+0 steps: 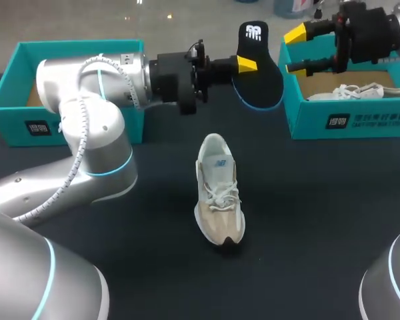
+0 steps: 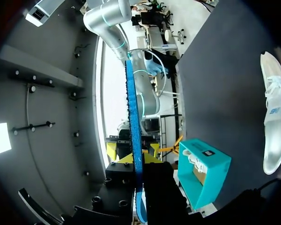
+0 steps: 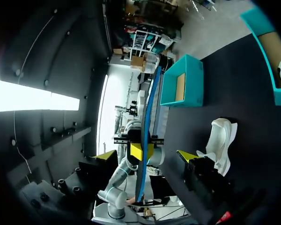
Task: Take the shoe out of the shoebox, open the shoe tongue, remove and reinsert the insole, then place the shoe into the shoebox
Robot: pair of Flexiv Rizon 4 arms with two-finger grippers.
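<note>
Shoe [image 1: 219, 193], second shoe [image 1: 360, 92], one insole [image 1: 257, 67], two shoeboxes [image 1: 13, 113] [image 1: 307, 123]

One high view, two close wrist views set facing each other
The dark matte table [image 1: 320, 200] is looked down on from above and behind, at a distance; from the left wrist the black insole with a blue rim [image 2: 133, 140] is seen edge-on, very near; the same insole [image 3: 150, 117] is faced from the opposite side by the right wrist view; the white and beige lace-up sneaker [image 1: 219, 193] is shared by all three
</note>
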